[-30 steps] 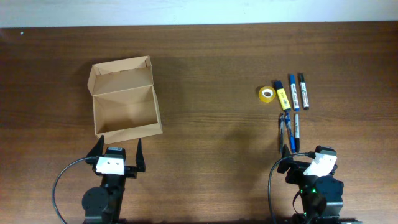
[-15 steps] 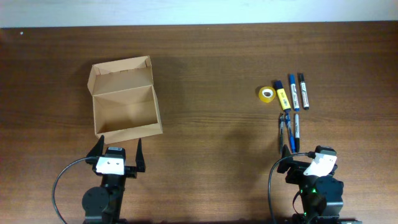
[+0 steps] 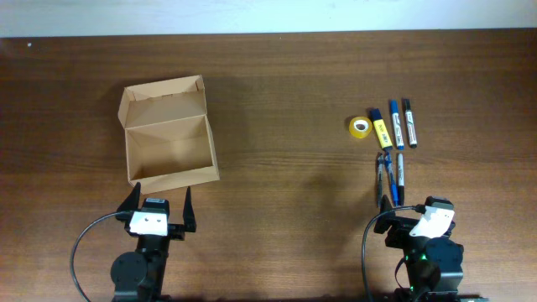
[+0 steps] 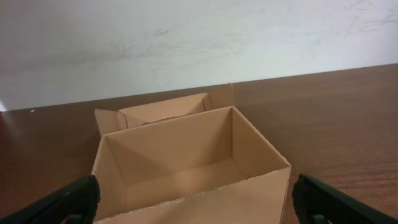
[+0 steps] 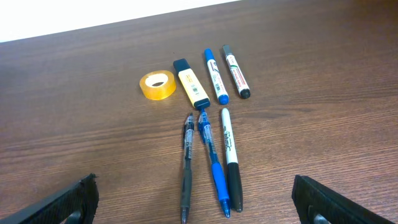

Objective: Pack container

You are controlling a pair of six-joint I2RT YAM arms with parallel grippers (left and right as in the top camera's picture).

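The container (image 3: 170, 144) is a tan cardboard box at the left of the table, empty, with its flap lid (image 3: 164, 102) folded back on the far side. My left gripper (image 3: 160, 198) stands open just in front of its near wall. In the left wrist view the container (image 4: 186, 155) fills the space between my wide-apart fingers (image 4: 68, 202). My right gripper (image 3: 419, 220) is open at the front right, just short of the pens (image 3: 390, 178). In the right wrist view the near ends of three pens show between its fingers (image 5: 320, 199).
Laid out at the right are a yellow tape roll (image 5: 157, 85), a yellow highlighter (image 5: 190, 84), a blue marker (image 5: 215, 76) and a black marker (image 5: 236, 71). Nearer me lie a black pen (image 5: 187, 168), a blue pen (image 5: 213, 163) and a black-and-white marker (image 5: 231, 165).
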